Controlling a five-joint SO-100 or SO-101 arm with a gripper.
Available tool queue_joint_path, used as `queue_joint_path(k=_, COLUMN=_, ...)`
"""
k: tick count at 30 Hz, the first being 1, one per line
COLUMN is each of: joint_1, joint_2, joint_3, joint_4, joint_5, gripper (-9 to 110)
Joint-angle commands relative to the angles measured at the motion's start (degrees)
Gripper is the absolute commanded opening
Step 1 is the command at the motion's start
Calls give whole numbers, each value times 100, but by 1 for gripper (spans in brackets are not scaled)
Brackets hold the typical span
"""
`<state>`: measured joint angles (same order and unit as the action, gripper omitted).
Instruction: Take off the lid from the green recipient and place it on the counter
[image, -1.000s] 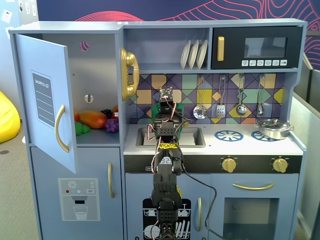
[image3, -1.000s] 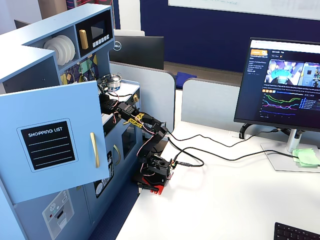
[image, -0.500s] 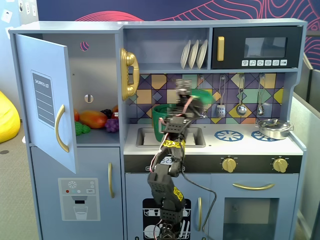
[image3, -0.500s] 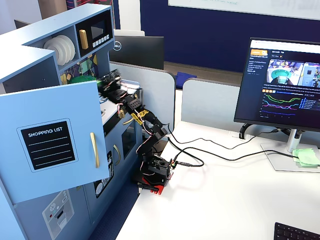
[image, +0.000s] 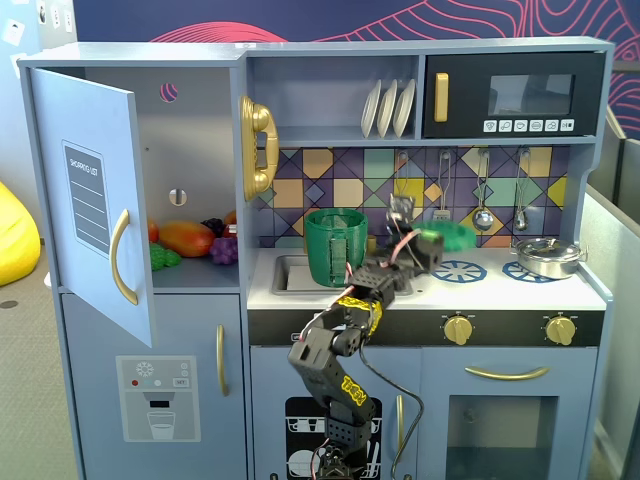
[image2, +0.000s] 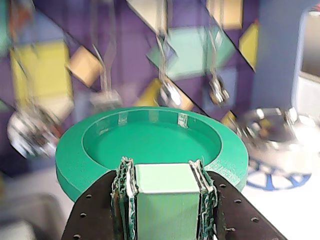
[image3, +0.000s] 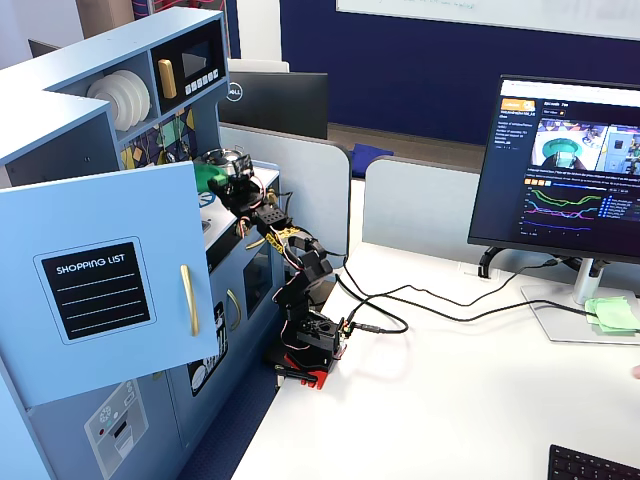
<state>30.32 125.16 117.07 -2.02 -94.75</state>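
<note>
A: Wrist view says the gripper has its jaws closed tight on the pale handle tab of the lid, with the disc held out in front, well clear of any surface.

B: Agreed. A fixed view puts the lid in the air above the counter, to the right of the green recipient, whose mouth stands open. So the removal looks done; what remains is the set-down.

A: What worries you?

B: Mainly the silver pan. It sits on the counter further right, and if the arm carries on that way the disc could clip its rim or land half on it.

A: And the hanging utensils look close behind the lid.

B: Yes, a push toward the backsplash might snag them. Also, the grip is only on a narrow tab, so letting go from height could make the lid bounce or roll toward the sink.
</note>
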Motion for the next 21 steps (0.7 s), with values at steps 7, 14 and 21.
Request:
queue_joint_path(k=7, joint_1=18, joint_2=-1046, joint_3=237, joint_4=-1371, joint_5=-325, gripper=0)
queue_joint_path(k=14, joint_1=18, joint_2=-1178, joint_3=624, joint_4=-1573, joint_5=-387, gripper=0)
queue_joint_path(k=21, joint_1=44, joint_2=-1125, joint_3=598, joint_4=-1626, joint_5=-35, gripper=13)
